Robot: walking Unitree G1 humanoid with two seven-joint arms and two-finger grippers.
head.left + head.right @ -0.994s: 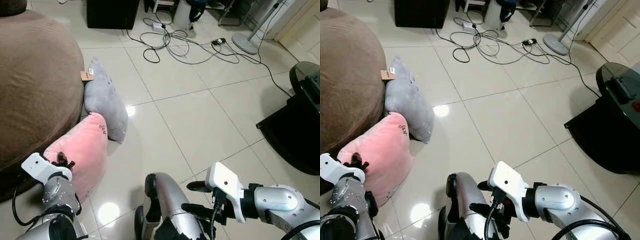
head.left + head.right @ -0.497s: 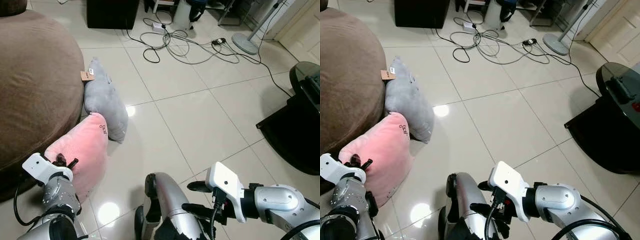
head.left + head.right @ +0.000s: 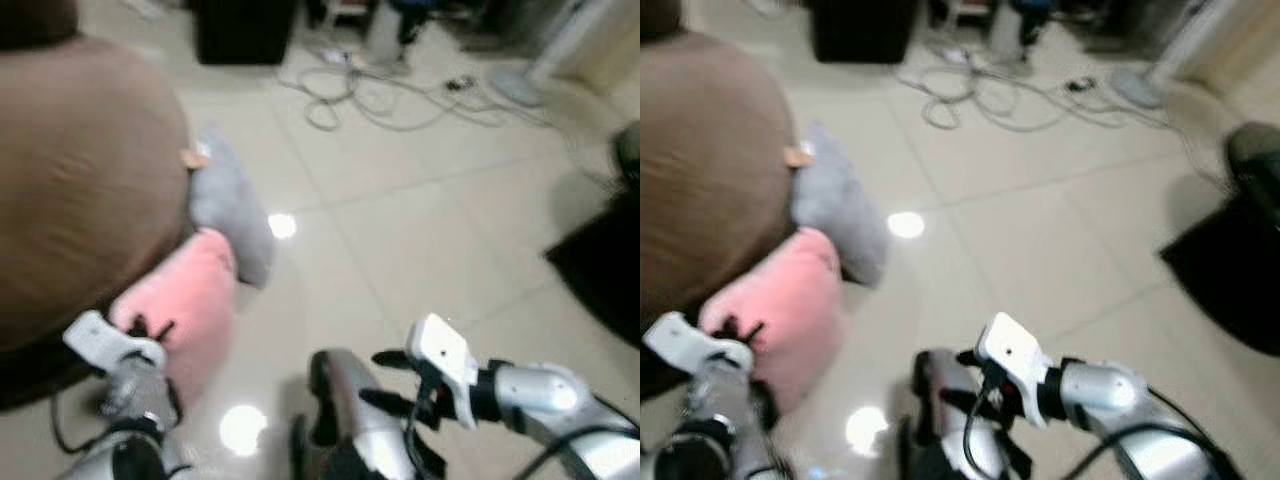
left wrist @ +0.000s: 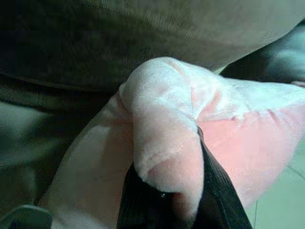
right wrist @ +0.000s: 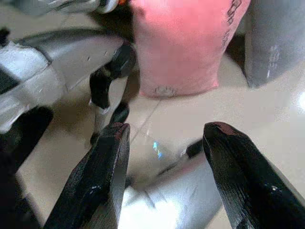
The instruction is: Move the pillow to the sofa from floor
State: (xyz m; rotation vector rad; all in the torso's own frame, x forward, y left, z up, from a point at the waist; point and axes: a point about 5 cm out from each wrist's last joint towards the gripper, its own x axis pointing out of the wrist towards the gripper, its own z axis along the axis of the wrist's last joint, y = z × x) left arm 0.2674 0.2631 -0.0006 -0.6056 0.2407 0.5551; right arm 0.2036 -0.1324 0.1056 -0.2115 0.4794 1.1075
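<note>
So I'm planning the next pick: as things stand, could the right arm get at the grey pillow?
Probably not directly. The right end effector hangs open low by the robot's leg, and the grey pillow lies far across on the robot's left, against the brown sofa.

Both head views are smeared by motion blur under even, bright indoor light, with a round white glare spot on the glossy cream floor tiles (image 3: 400,250). The left wrist view is dim, its upper half in shadow; the right wrist view is bright and slightly soft.

Pink pillow (image 3: 190,300), grey pillow (image 3: 228,205), brown sofa (image 3: 85,190), cream floor tiles (image 3: 420,230)
</note>
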